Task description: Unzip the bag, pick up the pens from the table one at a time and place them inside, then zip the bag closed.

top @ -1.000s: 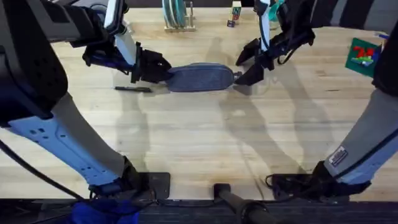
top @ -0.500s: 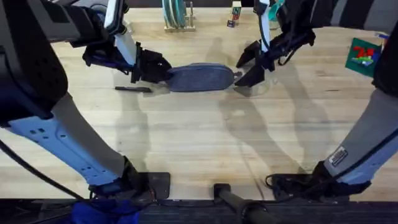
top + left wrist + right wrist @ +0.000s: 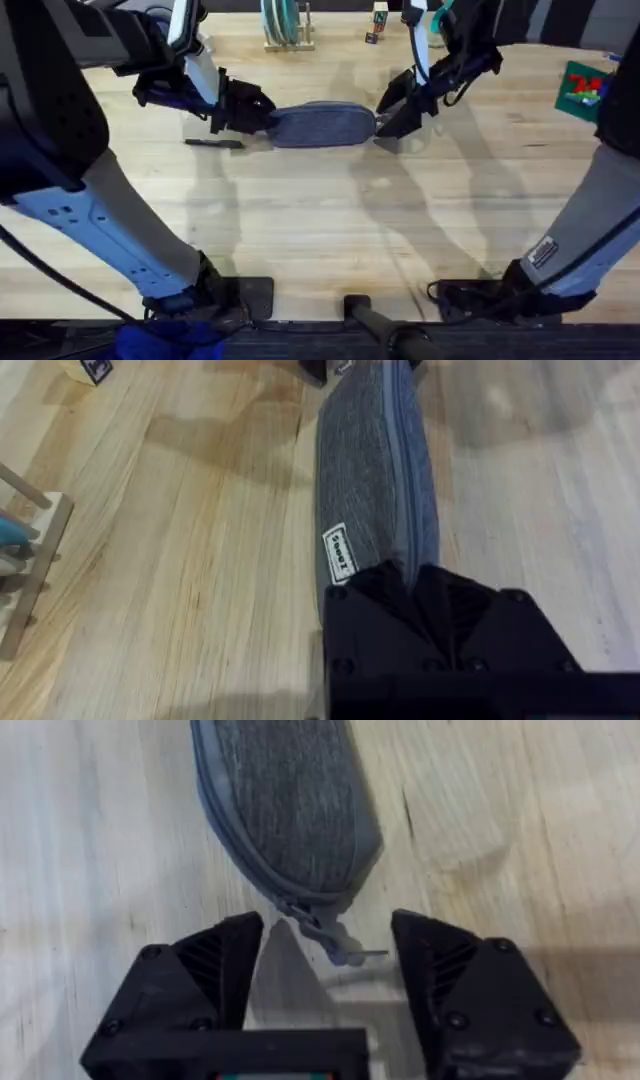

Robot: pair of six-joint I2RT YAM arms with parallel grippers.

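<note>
The blue-grey bag lies lengthwise on the wooden table, its zipper closed. My left gripper is shut on the bag's left end; in the left wrist view its black fingers pinch the fabric of the bag. My right gripper is open at the bag's right end. In the right wrist view the small zipper pull sits between the fingers, untouched, with the bag beyond. One black pen lies on the table just in front of the left gripper.
A wooden rack holding discs and a small block stand at the table's far edge. A green box sits at the far right. The table's near half is bare wood.
My right gripper has shifted slightly closer to the bag's right end. The left gripper, bag and pen have stayed put.
</note>
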